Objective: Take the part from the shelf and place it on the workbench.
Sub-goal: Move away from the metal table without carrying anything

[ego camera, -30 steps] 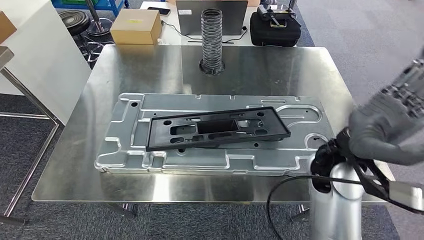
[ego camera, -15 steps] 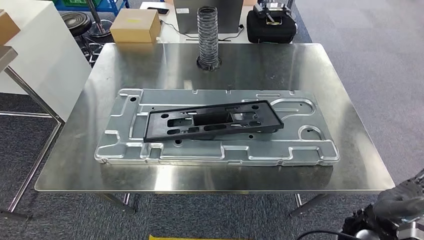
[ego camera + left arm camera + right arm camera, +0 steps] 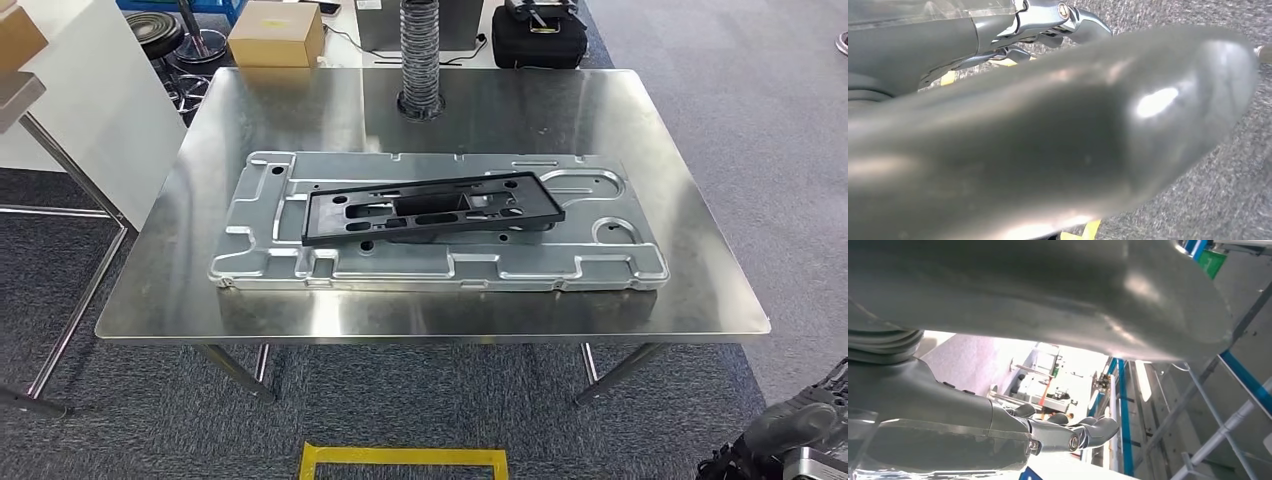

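Fingers (image 3: 1088,432) on the right hand (image 3: 1048,435) look loosely curled w/ nothing in them, as far as the right wrist view shows. Left hand (image 3: 1048,20) is mostly hidden behind the thumb, but it's open.

Black part (image 3: 430,207) is already lying on the big stamped metal plate (image 3: 620,262) mid-workbench (image 3: 690,200), so the placing looks done imo. Looks like a stiff, light plastic frame w/ cutouts, prob not fragile; long edges or the cutouts seem the best spots to grab.

Bench top is shiny steel, likely slippery. Ribbed hose (image 3: 421,55) at 12 o'clock, cardboard box (image 3: 276,32) at 11, black bag (image 3: 538,40) at 1. Grey carpet, yellow tape (image 3: 400,458) at 6.
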Controlling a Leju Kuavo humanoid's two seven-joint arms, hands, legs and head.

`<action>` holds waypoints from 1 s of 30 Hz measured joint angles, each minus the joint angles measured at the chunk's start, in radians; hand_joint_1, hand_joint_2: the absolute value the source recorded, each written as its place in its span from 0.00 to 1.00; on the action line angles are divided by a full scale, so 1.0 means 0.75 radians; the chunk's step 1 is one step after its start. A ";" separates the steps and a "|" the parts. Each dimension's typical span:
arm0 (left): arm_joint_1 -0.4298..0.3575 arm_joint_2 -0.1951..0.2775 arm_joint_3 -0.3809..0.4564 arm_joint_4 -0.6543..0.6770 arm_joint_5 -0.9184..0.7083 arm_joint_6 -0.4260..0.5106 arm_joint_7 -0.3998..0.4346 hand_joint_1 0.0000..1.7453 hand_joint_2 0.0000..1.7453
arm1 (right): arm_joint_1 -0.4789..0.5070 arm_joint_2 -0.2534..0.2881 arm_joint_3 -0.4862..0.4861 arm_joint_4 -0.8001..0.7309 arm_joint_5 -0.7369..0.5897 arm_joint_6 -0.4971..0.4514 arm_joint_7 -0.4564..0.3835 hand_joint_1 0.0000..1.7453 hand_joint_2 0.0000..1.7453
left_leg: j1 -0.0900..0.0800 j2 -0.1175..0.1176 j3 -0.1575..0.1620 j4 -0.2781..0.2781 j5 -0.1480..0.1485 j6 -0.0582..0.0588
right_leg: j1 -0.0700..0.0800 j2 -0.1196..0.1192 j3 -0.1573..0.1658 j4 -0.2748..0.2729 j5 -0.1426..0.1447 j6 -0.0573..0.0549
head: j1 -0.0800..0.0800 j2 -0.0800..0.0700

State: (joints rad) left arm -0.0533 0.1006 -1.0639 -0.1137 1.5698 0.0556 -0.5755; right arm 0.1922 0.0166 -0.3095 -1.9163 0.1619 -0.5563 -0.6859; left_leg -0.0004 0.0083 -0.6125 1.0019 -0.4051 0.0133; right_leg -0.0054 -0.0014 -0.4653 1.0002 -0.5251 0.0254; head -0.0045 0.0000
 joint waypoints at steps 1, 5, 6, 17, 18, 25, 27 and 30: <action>0.000 -0.001 0.000 0.000 0.000 -0.002 -0.002 0.00 0.00 | 0.000 -0.001 -0.005 0.008 0.028 -0.013 0.000 0.00 0.00 | 0.001 0.000 -0.002 -0.002 0.011 -0.008 | 0.005 0.000 0.020 -0.038 -0.009 -0.009 | 0.001 0.000; 0.004 -0.005 0.000 0.000 0.000 -0.006 -0.006 0.00 0.00 | -0.001 -0.002 -0.042 0.078 0.290 -0.109 0.001 0.00 0.00 | 0.005 -0.003 -0.028 0.037 -0.036 -0.036 | 0.000 -0.007 -0.018 -0.060 0.045 -0.047 | 0.003 0.000; 0.004 -0.007 0.000 0.000 -0.001 -0.006 -0.006 0.00 0.00 | -0.001 -0.001 -0.058 0.101 0.357 -0.118 0.004 0.00 0.00 | 0.007 -0.004 -0.045 0.097 -0.105 -0.040 | -0.001 -0.008 -0.037 -0.061 0.062 -0.053 | 0.001 0.000; -0.002 -0.026 -0.011 0.000 -0.001 -0.025 0.006 0.00 0.00 | -0.033 0.065 -0.433 0.520 0.562 0.048 0.002 0.00 0.00 | 0.001 -0.009 0.273 -0.051 -0.203 -0.018 | 0.008 -0.014 -0.223 -0.006 0.203 -0.015 | -0.004 0.000; -0.001 -0.030 -0.011 0.000 -0.001 -0.026 0.007 0.00 0.00 | -0.046 0.068 -0.479 0.586 0.571 0.054 0.002 0.00 0.00 | 0.002 -0.007 0.263 -0.051 -0.193 -0.005 | 0.006 -0.014 -0.223 -0.009 0.213 -0.006 | -0.005 0.000; -0.001 -0.049 -0.012 0.000 -0.001 -0.032 0.011 0.00 0.00 | -0.151 -0.009 -0.799 1.249 0.747 -0.053 0.106 0.00 0.00 | -0.003 0.002 0.125 -0.048 -0.077 0.040 | -0.010 -0.005 -0.303 0.373 -0.067 0.040 | 0.009 0.000; 0.000 -0.055 -0.013 0.000 -0.001 -0.036 0.011 0.00 0.00 | -0.175 -0.044 -0.863 1.462 0.822 -0.093 0.208 0.00 0.00 | -0.006 0.000 0.081 -0.036 -0.051 0.036 | -0.010 -0.004 -0.226 0.334 0.007 0.033 | 0.009 0.000; -0.003 -0.067 -0.017 0.000 -0.001 -0.042 0.012 0.00 0.00 | -0.209 -0.074 -0.918 1.693 0.883 -0.088 0.334 0.00 0.00 | -0.011 0.004 0.042 -0.017 -0.023 0.021 | -0.001 -0.004 -0.008 0.033 0.021 0.005 | 0.008 0.000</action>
State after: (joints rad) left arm -0.0557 0.0503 -1.0768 -0.1137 1.5690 0.0243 -0.5667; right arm 0.0352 -0.0386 -0.9981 -0.6468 0.8244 -0.6220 -0.4350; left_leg -0.0089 0.0114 -0.5813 0.9891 -0.4226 0.0293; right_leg -0.0058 -0.0042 -0.4713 1.0248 -0.5093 0.0288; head 0.0014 0.0000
